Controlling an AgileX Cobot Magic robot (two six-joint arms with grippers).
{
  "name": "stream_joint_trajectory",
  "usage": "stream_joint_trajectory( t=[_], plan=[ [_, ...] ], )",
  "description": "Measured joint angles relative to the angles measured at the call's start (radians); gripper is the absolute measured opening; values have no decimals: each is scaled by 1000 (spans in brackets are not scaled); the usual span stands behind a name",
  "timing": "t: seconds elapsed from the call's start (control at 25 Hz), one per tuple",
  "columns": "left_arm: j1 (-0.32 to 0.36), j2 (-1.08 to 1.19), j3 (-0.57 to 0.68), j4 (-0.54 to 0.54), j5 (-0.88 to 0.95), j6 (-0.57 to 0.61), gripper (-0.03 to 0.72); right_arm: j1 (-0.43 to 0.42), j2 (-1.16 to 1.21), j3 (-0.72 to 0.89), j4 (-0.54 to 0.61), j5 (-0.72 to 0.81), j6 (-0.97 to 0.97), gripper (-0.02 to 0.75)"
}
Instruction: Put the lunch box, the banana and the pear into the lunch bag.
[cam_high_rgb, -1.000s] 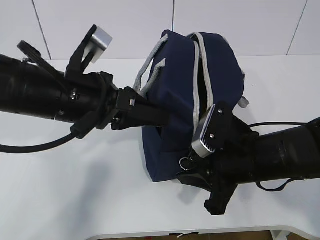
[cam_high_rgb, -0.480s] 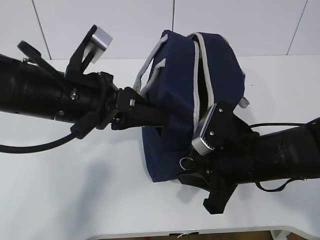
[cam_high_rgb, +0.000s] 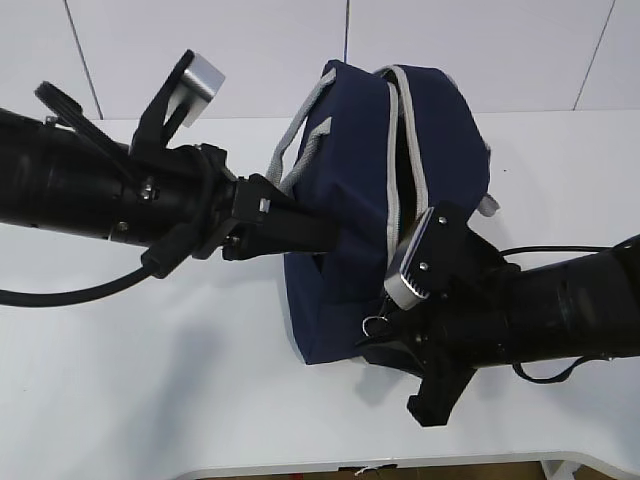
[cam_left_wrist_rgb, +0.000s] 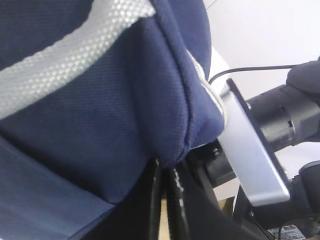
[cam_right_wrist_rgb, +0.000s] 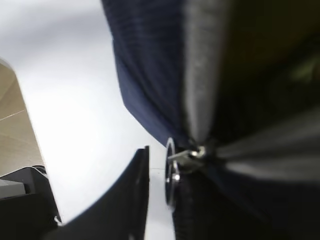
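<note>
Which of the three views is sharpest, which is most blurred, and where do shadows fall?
Exterior view: sharpest, with soft shadows on the white table under both arms. Left wrist view: the lunch bag fabric weave is crisp up close. Right wrist view: most blurred, the bag smeared, only the ring pull roughly readable.

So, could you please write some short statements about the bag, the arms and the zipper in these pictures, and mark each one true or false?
1. The lunch bag is navy with grey handles. True.
2. The left end effector is shut on the bag's fabric. True.
3. The banana lies on the table in front of the bag. False: no banana shows in any view.
4. The ring pull hangs at the zipper's end, close to the right end effector. True.
5. The zipper is closed along its whole length. False: in the exterior view a dark gap stands open between the grey zipper edges.
6. The bag lies flat and folded on the table. False: it stands up, full in shape.
</note>
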Motion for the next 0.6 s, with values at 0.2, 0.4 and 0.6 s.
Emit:
stream_joint_trajectory(
  t=[0.2, 0.4, 0.6],
  plan=[
    [0, 0, 0, 0, 0, 0, -20, 0, 0, 0, 0, -12, 2, 18],
    [0, 0, 0, 0, 0, 0, -20, 0, 0, -2, 0, -15, 4, 18],
    [0, 0, 0, 0, 0, 0, -20, 0, 0, -2, 0, -21, 23, 18]
  ],
)
